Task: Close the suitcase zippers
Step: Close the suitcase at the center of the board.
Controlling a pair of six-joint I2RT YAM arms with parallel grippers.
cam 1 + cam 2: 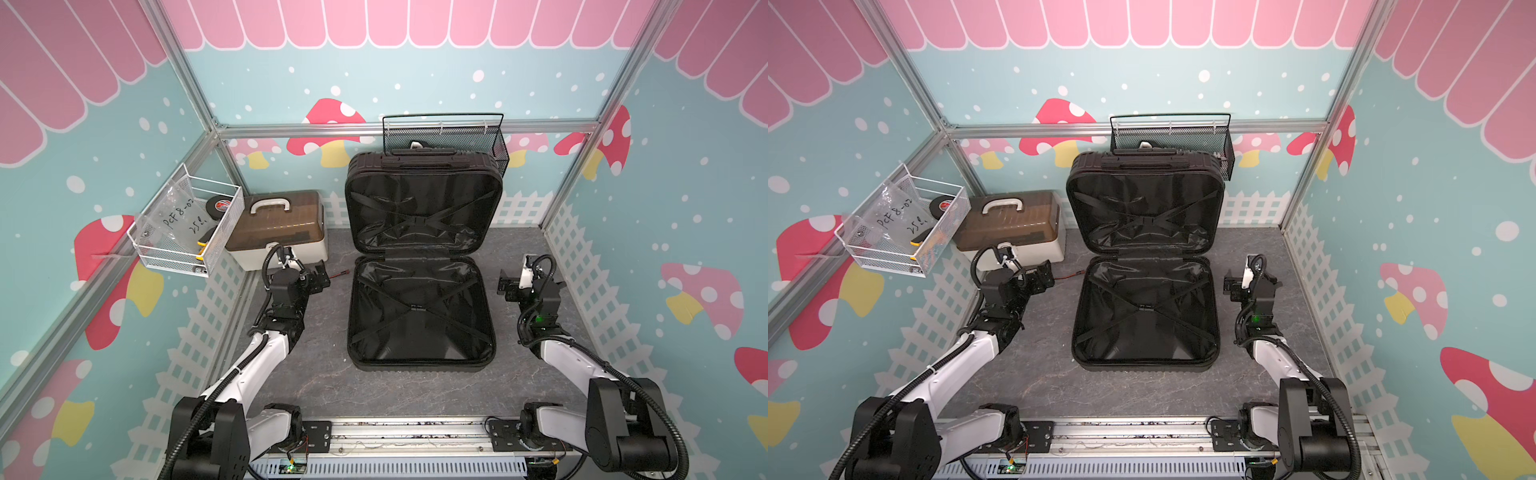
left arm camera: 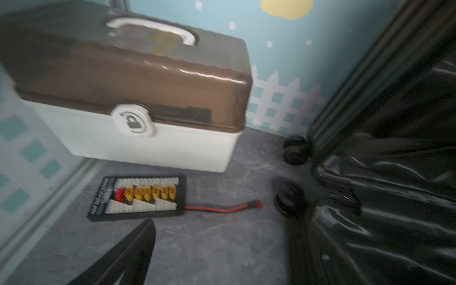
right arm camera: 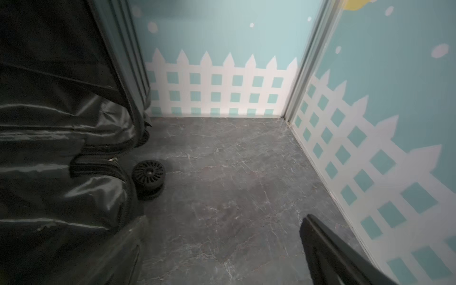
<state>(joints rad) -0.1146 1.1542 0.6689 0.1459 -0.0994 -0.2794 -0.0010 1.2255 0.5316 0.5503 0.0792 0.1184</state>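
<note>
Suitcase [image 1: 422,307] lying open mid-desk [image 1: 316,374], zippers [image 3: 129,195] undone; left hand [image 1: 324,276] and right hand [image 1: 502,286] wide, empty. Risk: upright lid [image 1: 424,208] dropping askew, so lining [image 1: 419,332] snags the zippers.

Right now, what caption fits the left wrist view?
Brown-lidded white box, connector board on the floor, black suitcase open beside them.

The suitcase [image 1: 422,307] lies open on the surface [image 1: 316,386], one shell flat and the other upright behind it. The storage box [image 1: 276,232] stands left of the upright shell, with a connector board [image 2: 138,198] just before it. The left pincer [image 1: 322,276] and right pincer [image 1: 505,286] flank the suitcase, apart from it.
</note>
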